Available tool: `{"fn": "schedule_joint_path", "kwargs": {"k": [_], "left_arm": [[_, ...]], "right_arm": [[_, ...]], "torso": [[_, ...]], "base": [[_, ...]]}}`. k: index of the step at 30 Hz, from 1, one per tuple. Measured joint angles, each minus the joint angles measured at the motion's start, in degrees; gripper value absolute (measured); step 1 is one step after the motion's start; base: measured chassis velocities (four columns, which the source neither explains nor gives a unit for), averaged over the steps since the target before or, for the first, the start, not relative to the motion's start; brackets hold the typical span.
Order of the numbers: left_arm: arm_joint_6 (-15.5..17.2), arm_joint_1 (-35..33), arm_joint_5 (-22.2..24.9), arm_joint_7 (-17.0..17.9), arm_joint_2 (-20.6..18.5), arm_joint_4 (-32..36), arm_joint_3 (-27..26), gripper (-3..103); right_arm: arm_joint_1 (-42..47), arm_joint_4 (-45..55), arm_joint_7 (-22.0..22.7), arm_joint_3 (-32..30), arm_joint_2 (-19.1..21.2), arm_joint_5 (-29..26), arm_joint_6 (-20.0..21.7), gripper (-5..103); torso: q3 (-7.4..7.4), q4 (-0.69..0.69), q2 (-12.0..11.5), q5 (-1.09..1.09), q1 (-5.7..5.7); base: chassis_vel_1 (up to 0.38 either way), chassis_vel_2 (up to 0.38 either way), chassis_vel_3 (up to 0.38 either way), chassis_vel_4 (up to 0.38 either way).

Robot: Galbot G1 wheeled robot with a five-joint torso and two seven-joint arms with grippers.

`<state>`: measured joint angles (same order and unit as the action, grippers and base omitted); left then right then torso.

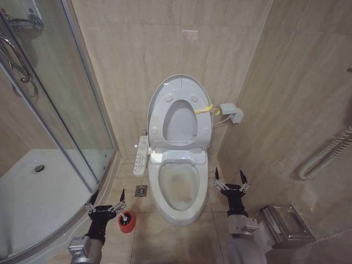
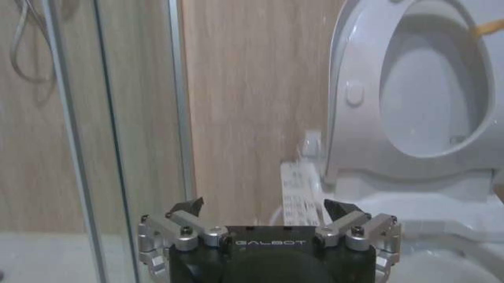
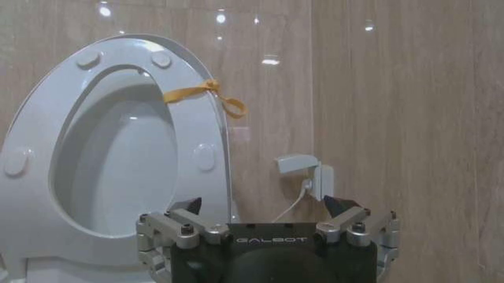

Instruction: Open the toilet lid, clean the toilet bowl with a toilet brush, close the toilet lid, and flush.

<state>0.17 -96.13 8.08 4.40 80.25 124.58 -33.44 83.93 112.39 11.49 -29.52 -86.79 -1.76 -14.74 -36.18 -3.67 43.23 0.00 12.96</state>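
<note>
a: start at the fingers. what are they doing?

b: the left gripper (image 1: 106, 204) has its dark-tipped fingers spread apart on nothing, low at the left of the toilet, just beside the small toilet brush with the dark bristle head in its round red cup holder (image 1: 126, 221). the right gripper (image 1: 231, 180) is spread wide too and empty, at the right of the white ceramic oval toilet bowl (image 1: 180, 186). both wrist views agree: jaws apart, nothing between them.

a: and the cover?

b: the large smooth white plastic toilet lid (image 1: 177, 83) stands raised against the beige tiled wall (image 1: 121, 60), with the ring-shaped seat up in front of it. a yellow ribbon (image 1: 204, 109) is tied at their right edge. so the bowl lies uncovered, and brushing looks like the step not yet begun.

a: how will the brush handle?

b: light and stiff, i'd judge, though the thin handle is hard to make out from the head view. best taken on the stick well above the bristles, gripped square so it doesn't twist. the red cup may lift or tip with it, being light. the lid is smooth, likely slippery; its rounded rim is the place to hook. beside the bowl sits the white side button panel (image 1: 141, 155).
</note>
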Motion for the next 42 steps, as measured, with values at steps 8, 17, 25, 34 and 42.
{"fn": "schedule_joint_path", "kwargs": {"k": [8, 17, 25, 34, 42], "left_arm": [[-9.29, -1.07, -1.33, 2.85, -2.4, 0.97, -0.47, 100], [-13.66, -1.41, -4.4, 8.09, -5.23, -4.49, -0.53, 100], [-14.4, -1.09, -5.2, 7.84, -3.8, -6.13, 0.82, 100], [-14.48, -0.79, -5.29, 6.88, -2.66, -5.65, 1.24, 100], [-15.76, 0.27, -5.64, 7.12, -2.29, -8.54, 1.49, 100]], "right_arm": [[0.0, 0.0, 0.0, 0.0, 0.0, 0.0, 0.0, 100], [0.0, 0.0, 0.0, 0.0, 0.0, 0.0, 0.0, 100], [0.0, 0.0, 0.0, 0.0, 0.0, 0.0, 0.0, 100], [0.01, 0.0, 0.0, 0.0, 0.0, 0.0, 0.0, 100], [-0.02, 0.0, 0.0, 0.0, 0.0, 0.0, 0.0, 100]], "torso": [[0.0, 0.0, 0.0, 0.0, 0.0], [0.0, 0.0, 0.0, -0.01, 0.0], [0.0, 0.0, 0.0, -0.01, 0.0], [0.01, 0.01, 0.01, 0.0, -0.02], [-0.01, 0.0, -0.01, 0.0, 0.03]], "base": [[0.0, 0.0, 0.0, 0.0], [0.0, 0.0, 0.0, 0.0], [0.0, 0.0, 0.0, 0.0], [-0.005, 0.006, 0.006, -0.004], [-0.071, 0.068, 0.065, -0.07]]}}
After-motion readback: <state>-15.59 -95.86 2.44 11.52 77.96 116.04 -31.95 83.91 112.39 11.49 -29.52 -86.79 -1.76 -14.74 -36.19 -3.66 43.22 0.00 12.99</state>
